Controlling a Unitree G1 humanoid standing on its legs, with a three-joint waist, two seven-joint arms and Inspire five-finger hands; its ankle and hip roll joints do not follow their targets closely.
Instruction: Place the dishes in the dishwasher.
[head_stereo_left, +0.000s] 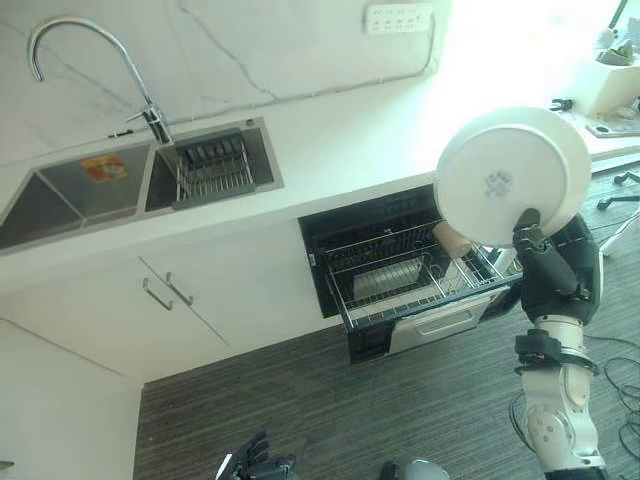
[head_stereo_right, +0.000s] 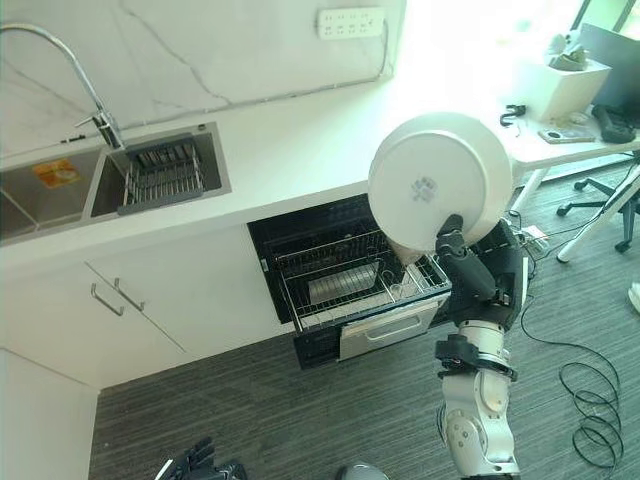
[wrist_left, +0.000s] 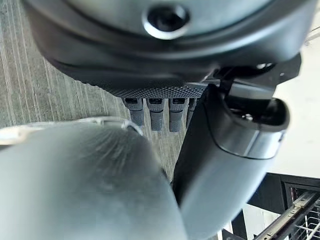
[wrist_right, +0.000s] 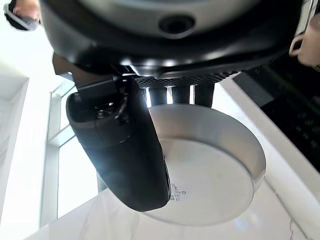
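My right hand is shut on a round white plate, thumb pressed to its underside and fingers behind the rim. The plate is held up on edge, above the right end of the open dishwasher under the counter. The dishwasher's wire rack is pulled out. It holds a pale mug near its right side and some silvery ware in the middle. My left hand hangs low over the floor, open, with nothing in it.
A double steel sink with a curved faucet sits in the white counter at the left, a wire drainer in its right basin. Cabinet doors with handles lie left of the dishwasher. A desk and chair stand at the right.
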